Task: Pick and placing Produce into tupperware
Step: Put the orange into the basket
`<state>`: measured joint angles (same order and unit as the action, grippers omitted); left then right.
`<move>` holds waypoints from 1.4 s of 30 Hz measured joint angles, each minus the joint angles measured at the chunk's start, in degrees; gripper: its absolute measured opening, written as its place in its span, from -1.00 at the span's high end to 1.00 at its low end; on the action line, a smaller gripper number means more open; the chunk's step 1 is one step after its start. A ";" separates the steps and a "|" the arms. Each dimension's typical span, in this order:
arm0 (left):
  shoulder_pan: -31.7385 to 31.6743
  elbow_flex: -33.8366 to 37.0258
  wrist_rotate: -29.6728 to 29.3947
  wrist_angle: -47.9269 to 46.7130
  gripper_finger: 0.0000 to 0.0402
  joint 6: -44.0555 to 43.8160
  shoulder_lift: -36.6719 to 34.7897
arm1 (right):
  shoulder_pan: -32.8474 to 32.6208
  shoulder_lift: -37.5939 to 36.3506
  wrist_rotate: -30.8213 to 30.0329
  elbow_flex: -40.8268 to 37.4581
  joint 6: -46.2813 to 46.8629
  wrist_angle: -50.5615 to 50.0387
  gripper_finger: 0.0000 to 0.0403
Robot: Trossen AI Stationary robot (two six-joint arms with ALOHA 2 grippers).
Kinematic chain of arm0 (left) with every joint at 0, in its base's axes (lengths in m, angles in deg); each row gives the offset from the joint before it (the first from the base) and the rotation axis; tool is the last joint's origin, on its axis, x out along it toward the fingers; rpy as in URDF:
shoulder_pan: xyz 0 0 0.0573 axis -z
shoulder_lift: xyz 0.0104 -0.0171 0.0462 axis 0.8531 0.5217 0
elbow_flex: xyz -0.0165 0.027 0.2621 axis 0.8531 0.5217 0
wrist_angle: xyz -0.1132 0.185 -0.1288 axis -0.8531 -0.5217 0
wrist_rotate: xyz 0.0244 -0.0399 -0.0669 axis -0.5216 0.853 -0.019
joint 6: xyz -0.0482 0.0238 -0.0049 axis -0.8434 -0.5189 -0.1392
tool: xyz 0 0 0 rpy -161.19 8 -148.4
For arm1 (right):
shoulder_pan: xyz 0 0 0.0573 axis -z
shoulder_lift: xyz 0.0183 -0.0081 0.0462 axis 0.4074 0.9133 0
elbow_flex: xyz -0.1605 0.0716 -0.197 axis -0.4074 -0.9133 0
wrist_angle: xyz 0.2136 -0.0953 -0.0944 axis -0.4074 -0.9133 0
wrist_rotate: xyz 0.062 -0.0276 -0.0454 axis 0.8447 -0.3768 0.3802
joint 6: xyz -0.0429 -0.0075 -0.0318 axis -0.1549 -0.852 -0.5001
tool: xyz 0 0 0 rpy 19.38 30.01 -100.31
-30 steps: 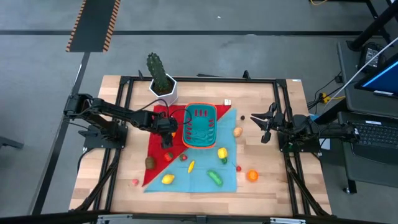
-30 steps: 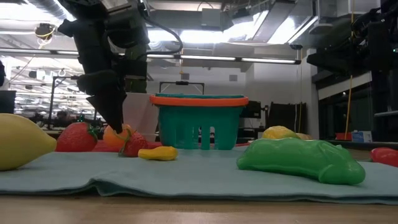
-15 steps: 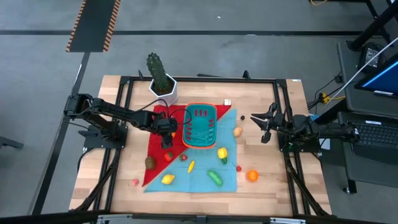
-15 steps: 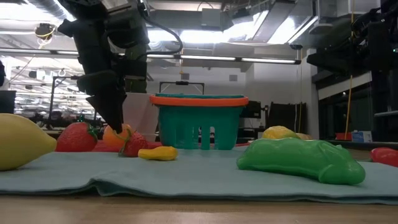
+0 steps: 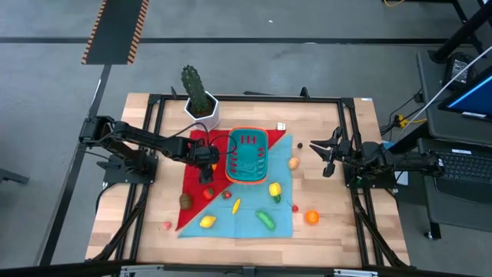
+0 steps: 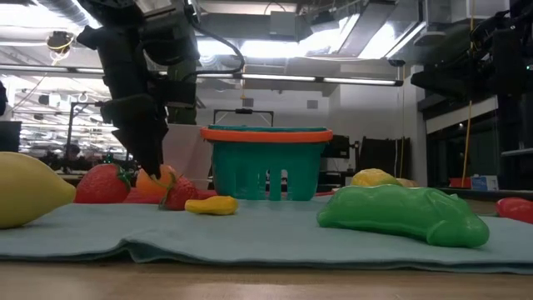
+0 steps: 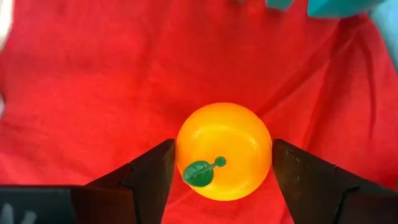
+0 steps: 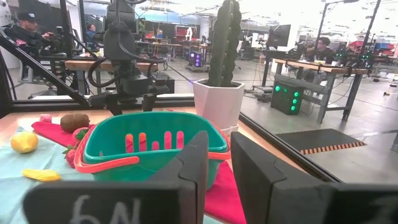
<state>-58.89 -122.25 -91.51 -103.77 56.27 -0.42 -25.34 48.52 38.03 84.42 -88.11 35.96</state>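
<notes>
The wooden desk (image 5: 338,231) carries a red cloth (image 5: 192,192) and a light blue cloth (image 5: 246,219) laid against each other, with a cactus in a white pot (image 5: 200,98) at the far edge. On the cloths, near the middle of the desk, stands the teal basket with an orange-red rim (image 5: 247,154); none of the toy fruit can be seen inside it. The left arm reaches in from the left side, and its hand (image 5: 206,163) is down over the red cloth just beside the basket's left wall. In the left wrist view its fingers (image 7: 146,180) are spread, one on each side of an orange toy fruit with a green leaf (image 7: 224,151), which lies on the red cloth; no gap shows at either finger. The right arm waits over the bare wood to the right, its hand (image 5: 328,158) well apart from the basket and holding nothing, its fingers a little apart. Other toy pieces lie scattered on the cloths and wood: a green one (image 5: 267,220), a yellow lemon (image 5: 207,221), a yellow pepper (image 5: 274,189), a brown kiwi (image 5: 185,201), and an orange (image 5: 311,217).
</notes>
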 joint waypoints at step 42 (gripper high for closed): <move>0.00 2.82 -0.42 6.15 -0.41 -0.40 -0.09 | 0.01 0.00 0.01 0.00 0.00 -0.01 0.64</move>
<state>-58.89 -119.43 -91.94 -97.62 55.87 -0.51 -25.33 48.52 38.04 84.42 -88.11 35.96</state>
